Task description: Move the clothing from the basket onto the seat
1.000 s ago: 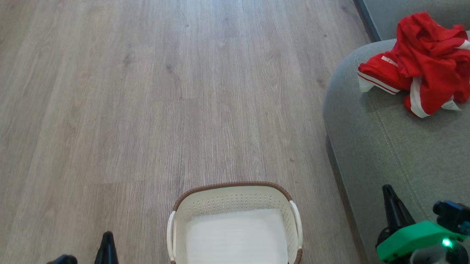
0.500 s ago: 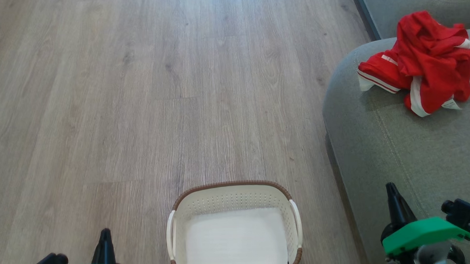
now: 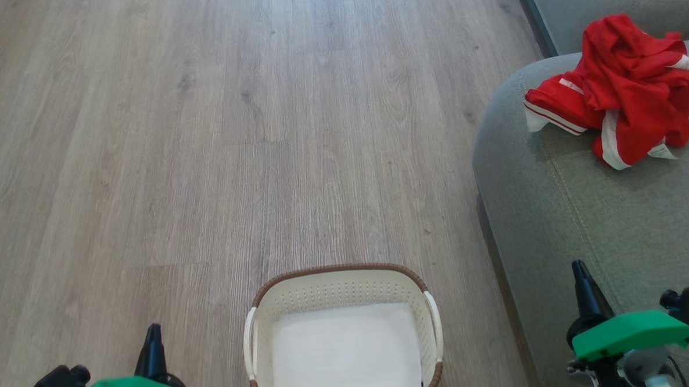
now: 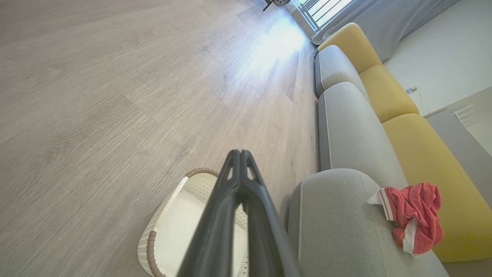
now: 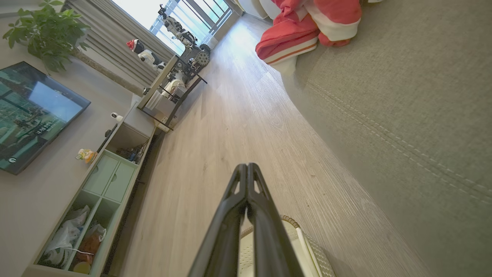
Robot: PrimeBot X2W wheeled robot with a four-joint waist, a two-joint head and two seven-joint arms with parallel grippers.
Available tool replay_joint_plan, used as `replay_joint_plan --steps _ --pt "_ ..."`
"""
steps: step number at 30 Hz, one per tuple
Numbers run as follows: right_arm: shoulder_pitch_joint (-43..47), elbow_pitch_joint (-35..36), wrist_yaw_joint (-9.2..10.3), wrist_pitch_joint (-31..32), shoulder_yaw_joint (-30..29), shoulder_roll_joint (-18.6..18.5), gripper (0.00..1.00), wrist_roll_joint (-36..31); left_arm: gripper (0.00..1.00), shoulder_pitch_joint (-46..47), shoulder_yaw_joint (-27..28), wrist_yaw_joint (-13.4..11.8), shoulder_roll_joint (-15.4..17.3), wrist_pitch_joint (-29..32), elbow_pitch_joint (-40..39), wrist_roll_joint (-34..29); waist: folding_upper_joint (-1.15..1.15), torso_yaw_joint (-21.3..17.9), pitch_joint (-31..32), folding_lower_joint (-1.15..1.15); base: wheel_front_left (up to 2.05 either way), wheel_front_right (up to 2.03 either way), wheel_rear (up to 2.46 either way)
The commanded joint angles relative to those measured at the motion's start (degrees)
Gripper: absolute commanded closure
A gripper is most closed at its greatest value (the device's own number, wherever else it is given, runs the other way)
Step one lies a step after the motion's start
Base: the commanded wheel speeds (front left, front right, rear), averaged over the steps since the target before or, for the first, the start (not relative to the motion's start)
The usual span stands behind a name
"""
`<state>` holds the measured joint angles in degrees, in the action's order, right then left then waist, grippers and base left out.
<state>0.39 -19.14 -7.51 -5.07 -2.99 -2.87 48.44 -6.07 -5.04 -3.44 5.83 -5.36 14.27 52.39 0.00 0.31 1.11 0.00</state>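
Observation:
A crumpled heap of red clothing with white stripes lies on the grey seat at the upper right, also seen as clothing and clothing in the wrist views. The white basket with a brown rim stands on the floor at the bottom middle, its white bottom bare; the basket and basket show behind the fingers. My left gripper is shut and empty, left of the basket. My right gripper is shut and empty over the seat's front edge.
Pale wood floor spreads ahead and left. The sofa continues with grey and yellow cushions. Across the room stand a TV, a low green cabinet, a plant and a small table.
Both grippers stay shut. The left one has slid slightly left and higher in the head view; the right one has edged right and a little up. Clothing and basket have not moved.

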Motion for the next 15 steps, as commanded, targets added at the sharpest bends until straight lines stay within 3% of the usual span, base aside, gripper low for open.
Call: replay_joint_plan --steps 1,15 --pt "-3.3 2.2 0.01 0.4 0.3 -0.1 1.0 1.5 1.0 3.3 1.5 0.7 0.3 0.3 -1.6 1.2 0.0 0.0 0.0 0.0 0.0 0.0 0.0" --pt "-4.0 2.9 0.01 2.9 -0.6 -0.1 1.0 10.9 1.0 5.3 3.6 3.0 -0.3 2.7 -1.3 10.0 0.0 -0.1 -0.3 0.0 0.0 0.0 0.0"
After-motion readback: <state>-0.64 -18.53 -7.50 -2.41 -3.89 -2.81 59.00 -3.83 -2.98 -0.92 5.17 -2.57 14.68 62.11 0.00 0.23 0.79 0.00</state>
